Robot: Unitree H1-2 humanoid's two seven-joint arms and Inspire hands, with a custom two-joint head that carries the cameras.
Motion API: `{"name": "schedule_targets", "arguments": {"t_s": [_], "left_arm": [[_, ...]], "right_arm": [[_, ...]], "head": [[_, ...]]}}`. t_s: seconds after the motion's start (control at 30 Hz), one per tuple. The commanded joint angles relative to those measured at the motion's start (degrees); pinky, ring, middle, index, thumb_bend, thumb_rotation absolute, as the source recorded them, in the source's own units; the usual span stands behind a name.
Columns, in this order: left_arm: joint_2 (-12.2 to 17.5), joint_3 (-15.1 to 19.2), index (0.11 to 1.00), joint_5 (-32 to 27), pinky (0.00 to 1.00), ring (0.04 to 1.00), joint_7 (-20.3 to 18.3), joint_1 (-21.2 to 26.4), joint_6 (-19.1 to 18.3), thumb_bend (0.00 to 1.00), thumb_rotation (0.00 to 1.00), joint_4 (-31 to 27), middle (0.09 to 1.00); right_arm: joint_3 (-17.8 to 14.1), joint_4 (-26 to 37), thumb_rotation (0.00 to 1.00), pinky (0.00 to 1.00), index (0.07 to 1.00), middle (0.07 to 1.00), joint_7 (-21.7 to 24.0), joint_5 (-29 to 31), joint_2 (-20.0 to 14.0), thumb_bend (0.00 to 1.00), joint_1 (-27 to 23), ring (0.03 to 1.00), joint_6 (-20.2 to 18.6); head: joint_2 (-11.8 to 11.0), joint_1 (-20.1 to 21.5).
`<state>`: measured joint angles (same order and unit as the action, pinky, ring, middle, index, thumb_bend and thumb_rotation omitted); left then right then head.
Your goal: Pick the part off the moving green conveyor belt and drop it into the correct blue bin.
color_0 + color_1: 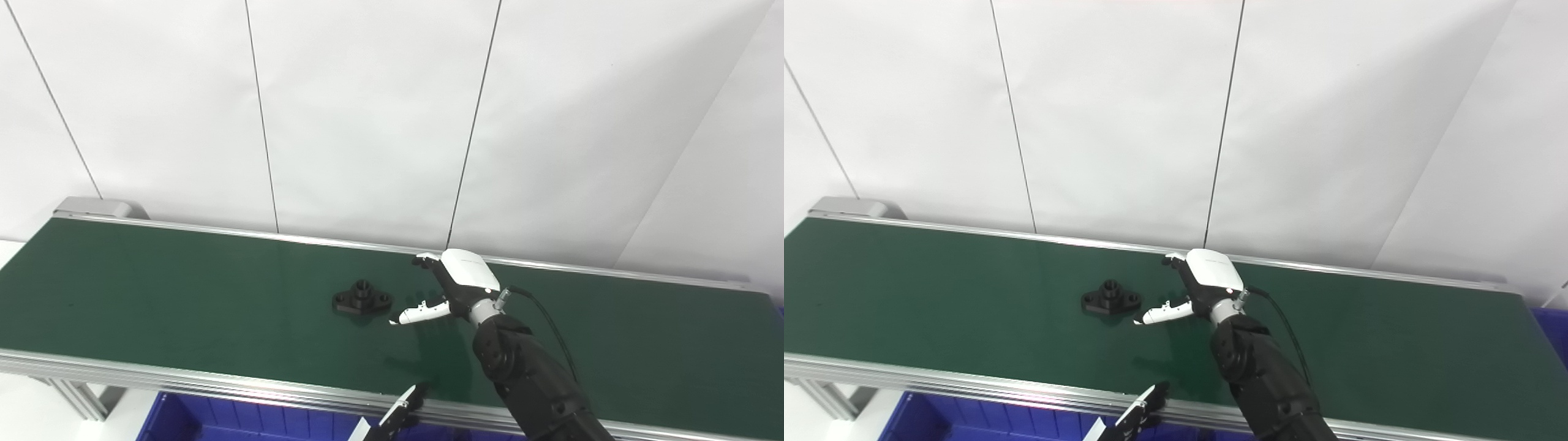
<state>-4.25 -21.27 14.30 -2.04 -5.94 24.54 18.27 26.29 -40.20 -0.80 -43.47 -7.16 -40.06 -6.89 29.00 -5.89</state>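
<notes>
Step in hand, by judgement: closing in on the black part (362, 298) to lift it off the green conveyor belt (153, 294). To do well: keep the right robot hand (456, 286) low and spread, meet the part from the side as the belt brings it, then close thumb and fingers around the raised middle boss, not on the thin flange, which looks likely to slip. Better not to press down, since a moving belt could drag the part out of the hold. Right robot hand open, thumb (419, 312) stretched toward the part, fingers (424, 261) curled near the far edge of the belt, holding nothing. Part lying flat near the middle of the belt, just beside the thumb tip on its left, apart from it, not touching. Left robot hand (401, 411) seen only partly at the near edge of the belt, low, above the blue bin (245, 419); cannot tell if open or closed.
</notes>
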Motion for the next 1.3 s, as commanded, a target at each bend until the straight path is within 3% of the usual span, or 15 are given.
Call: {"name": "schedule_targets", "arguments": {"t_s": [0.0,0.37,0.93,1.07,1.13,1.2,1.23,1.27], "left_arm": [[-4.22,-2.33,0.942,0.38,0.89,0.949,0.66,-1.07,1.71,0.96,0.98,-1.59,0.958],[-4.76,-2.80,0.941,1.35,0.93,0.961,0.96,-1.28,1.05,0.93,0.98,-1.97,0.959],[-5.13,-3.50,0.930,2.15,0.89,0.938,1.77,-2.29,0.18,0.94,0.97,-4.02,0.946],[-4.87,-3.66,0.926,2.31,0.88,0.934,1.89,-2.61,0.55,0.94,0.97,-4.49,0.941],[-4.70,-3.81,0.926,2.41,0.88,0.934,1.77,-2.82,0.10,0.94,0.97,-5.04,0.942],[-4.44,-3.94,0.928,2.20,0.88,0.936,1.52,-3.03,-0.26,0.95,0.97,-5.54,0.945],[-4.28,-3.97,0.928,2.05,0.88,0.936,1.40,-3.12,-0.36,0.95,0.97,-5.81,0.945],[-4.17,-4.00,0.929,1.95,0.88,0.936,1.34,-3.18,-0.39,0.95,0.97,-5.96,0.946]], "right_arm": [[0.26,0.45,0.61,0.79,0.840,0.831,-1.38,0.17,0.76,1.00,-3.82,0.821,1.51],[2.77,-1.21,0.61,0.81,0.832,0.835,-0.89,-0.11,1.58,1.00,-5.12,0.829,1.05],[5.91,-5.90,0.57,0.67,0.774,0.775,-1.39,-1.63,2.59,1.00,-5.98,0.736,0.14],[6.61,-8.78,0.49,0.57,0.745,0.743,-2.39,-2.21,2.62,0.96,-5.96,0.682,-0.28],[6.49,-10.03,0.39,0.50,0.730,0.739,-2.69,-1.99,2.65,0.90,-5.83,0.644,-0.71],[6.71,-11.43,0.20,0.43,0.700,0.708,-3.41,-2.39,2.64,0.81,-5.84,0.574,-1.40],[7.34,-12.25,0.10,0.36,0.611,0.580,-3.22,-3.23,2.71,0.67,-6.14,0.491,-2.60],[7.82,-12.83,0.04,0.31,0.576,0.523,-3.08,-3.86,2.79,0.58,-6.40,0.430,-3.43]], "head": [[0.00,-0.11],[-0.15,-1.11],[0.67,-1.72],[0.84,-1.51],[0.93,-1.29],[1.08,-0.97],[1.25,-0.75],[1.25,-0.75]]}}
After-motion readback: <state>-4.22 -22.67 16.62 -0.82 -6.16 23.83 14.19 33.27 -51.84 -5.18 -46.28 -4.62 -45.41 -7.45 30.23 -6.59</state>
